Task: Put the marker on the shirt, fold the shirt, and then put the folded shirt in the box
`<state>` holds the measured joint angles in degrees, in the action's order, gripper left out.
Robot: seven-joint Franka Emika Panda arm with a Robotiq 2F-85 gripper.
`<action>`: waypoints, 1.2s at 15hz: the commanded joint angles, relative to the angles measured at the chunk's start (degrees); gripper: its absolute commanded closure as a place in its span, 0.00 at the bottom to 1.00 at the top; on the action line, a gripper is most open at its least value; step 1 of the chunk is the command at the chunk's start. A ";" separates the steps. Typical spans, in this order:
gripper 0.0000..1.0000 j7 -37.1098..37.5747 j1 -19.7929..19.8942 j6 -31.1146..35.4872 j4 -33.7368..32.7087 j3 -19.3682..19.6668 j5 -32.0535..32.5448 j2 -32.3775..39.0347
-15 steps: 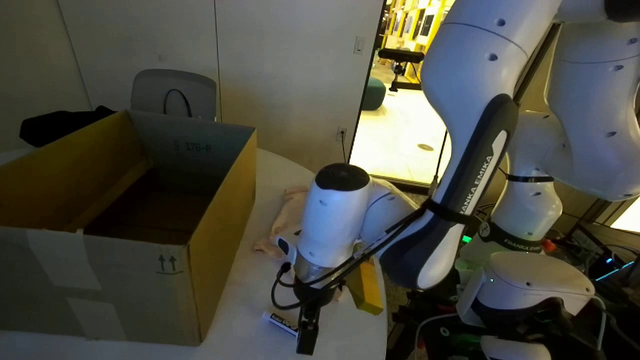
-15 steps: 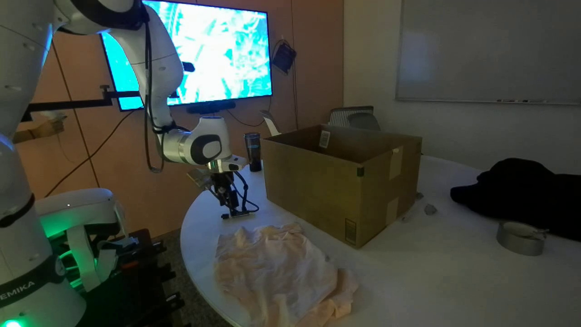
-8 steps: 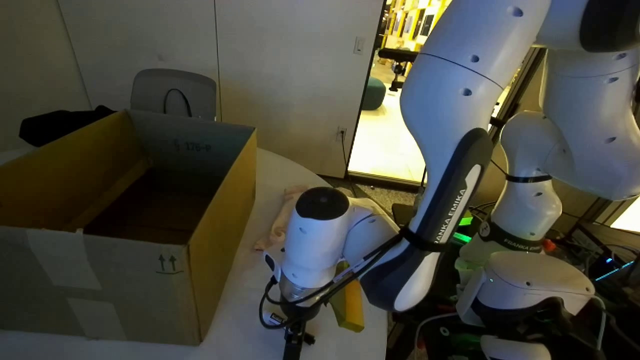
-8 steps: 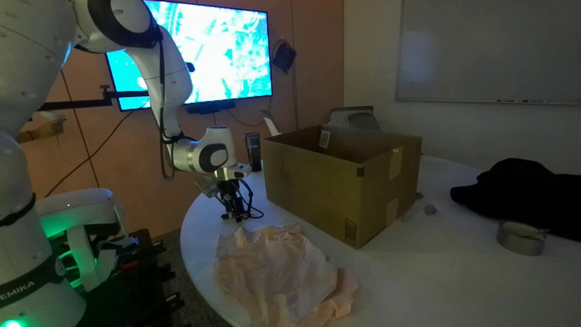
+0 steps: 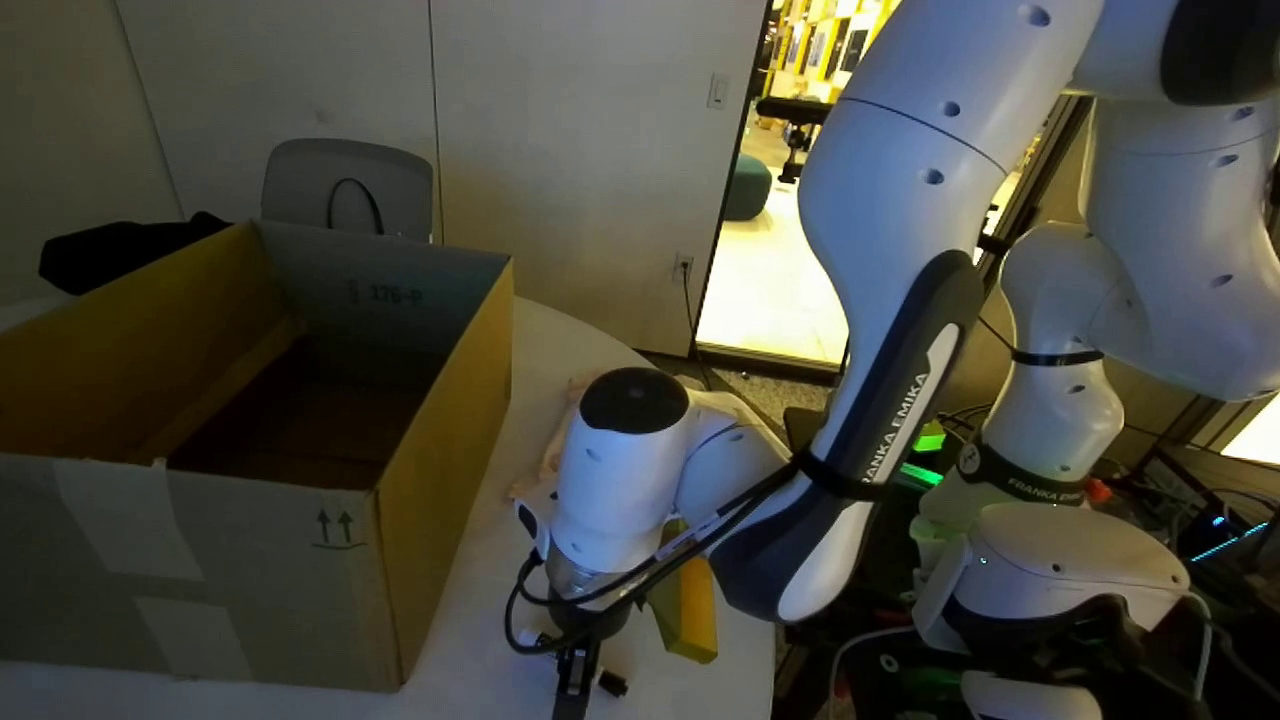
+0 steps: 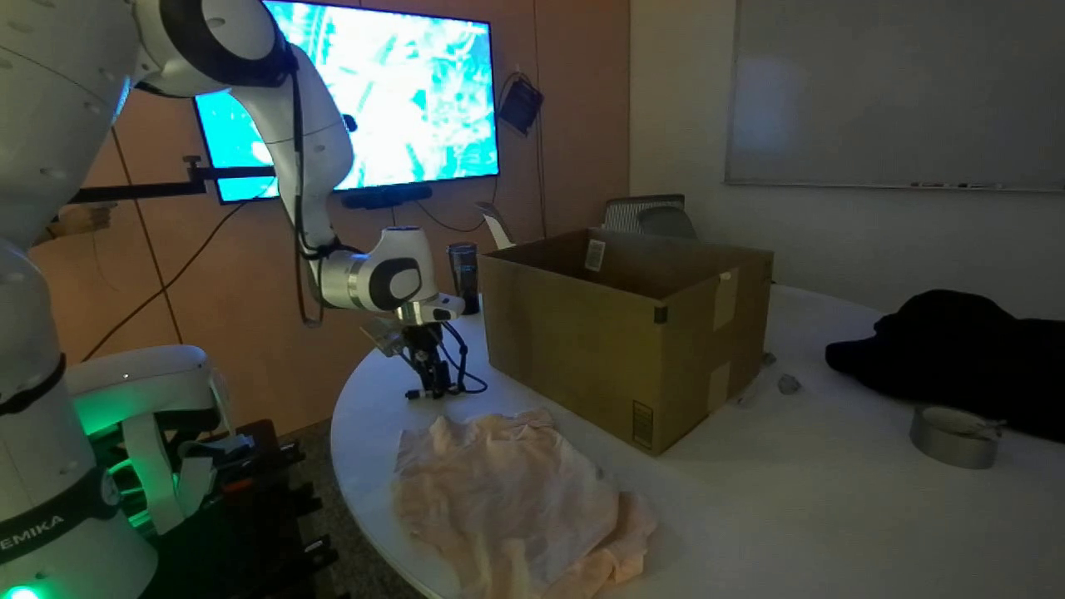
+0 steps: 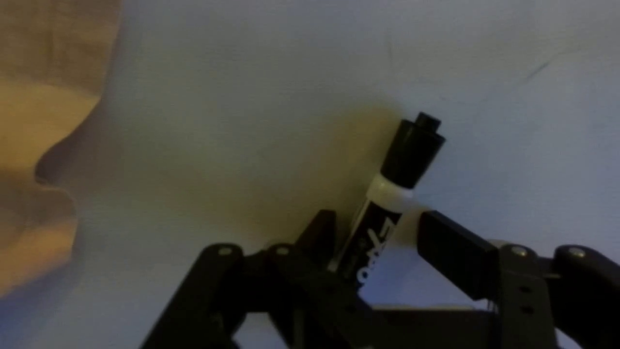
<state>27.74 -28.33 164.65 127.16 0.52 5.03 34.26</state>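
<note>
Marker (image 7: 386,196) lying on the table (image 6: 790,507), off the shirt (image 6: 516,499), and I've got the claw (image 7: 375,232) spread around it, jaws apart on either side of the barrel, nothing gripped. It slants across the gap and sits nearer one jaw, so I'd say a small wrist turn, a slight sideways shift, then squeeze. Whether the tips are low enough, I can't tell; pinch it too high and it could roll away. Once it's snug, straight up, then across to that rumpled shirt near the box (image 6: 574,358).
</note>
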 commanded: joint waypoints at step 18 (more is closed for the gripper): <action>0.94 -6.60 8.98 -16.22 6.43 4.53 16.41 -13.62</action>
<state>20.86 -22.16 147.74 131.45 3.31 18.42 22.35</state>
